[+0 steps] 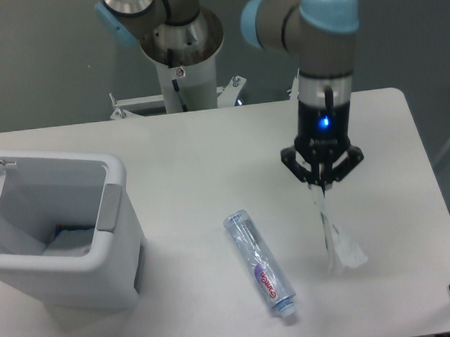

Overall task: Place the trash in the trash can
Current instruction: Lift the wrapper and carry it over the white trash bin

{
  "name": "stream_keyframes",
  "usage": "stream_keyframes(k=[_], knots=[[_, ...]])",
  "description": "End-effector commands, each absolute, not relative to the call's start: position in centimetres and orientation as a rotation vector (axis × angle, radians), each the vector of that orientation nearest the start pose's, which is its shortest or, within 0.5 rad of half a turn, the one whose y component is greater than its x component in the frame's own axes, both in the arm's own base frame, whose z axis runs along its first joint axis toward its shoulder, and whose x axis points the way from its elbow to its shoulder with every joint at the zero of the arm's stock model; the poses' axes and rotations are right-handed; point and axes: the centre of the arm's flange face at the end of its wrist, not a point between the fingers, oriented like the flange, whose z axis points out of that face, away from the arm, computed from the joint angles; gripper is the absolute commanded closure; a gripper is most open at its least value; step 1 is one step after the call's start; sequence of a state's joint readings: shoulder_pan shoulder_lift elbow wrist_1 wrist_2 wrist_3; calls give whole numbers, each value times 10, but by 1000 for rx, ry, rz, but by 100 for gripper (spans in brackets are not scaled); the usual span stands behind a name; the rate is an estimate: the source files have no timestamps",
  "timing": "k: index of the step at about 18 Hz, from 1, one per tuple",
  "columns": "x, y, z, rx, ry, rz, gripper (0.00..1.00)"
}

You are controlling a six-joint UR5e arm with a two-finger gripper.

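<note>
The jaws pinch the top edge of the packet [334,234], which hangs limp below the gripper [322,184], seemingly clear of the table: light, floppy film, best held by an edge. The stiffer crushed bottle [260,264] lies left; the open bin [61,232] stands far left.

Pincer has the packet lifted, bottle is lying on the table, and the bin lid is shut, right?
Not quite: the camera view shows the trash can lid open. The rest holds: the pincer holds the white packet hanging, and the bottle lies on the table.
</note>
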State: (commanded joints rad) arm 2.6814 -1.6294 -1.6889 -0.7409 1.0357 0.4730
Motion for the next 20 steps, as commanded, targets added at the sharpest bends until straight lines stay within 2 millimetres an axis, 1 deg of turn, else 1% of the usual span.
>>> stream_keyframes(k=[1, 3, 4, 5, 6, 8, 9, 11, 12, 13, 15, 16, 17, 19, 20], knots=[[-389, 407, 531, -2220, -526, 85, 100], [-357, 414, 558, -2177, -492, 61, 100], [-342, 421, 564, -2175, -459, 56, 100], [-321, 431, 570, -2176, -411, 44, 100], [-296, 444, 573, -2182, -353, 20, 100], [-265, 454, 582, -2176, -304, -5, 100], [-237, 462, 585, -2176, -265, -38, 100], [-201, 475, 586, -2181, -200, -81, 100], [-179, 483, 587, -2184, -173, -118, 100], [-165, 486, 588, -2184, -155, -137, 100], [-140, 492, 581, -2200, -118, -178, 100], [-128, 494, 574, -2212, -98, -201, 100], [-118, 493, 568, -2222, -83, -215, 100], [-112, 490, 558, -2235, -84, -233, 100], [-106, 491, 548, -2251, -69, -245, 100]])
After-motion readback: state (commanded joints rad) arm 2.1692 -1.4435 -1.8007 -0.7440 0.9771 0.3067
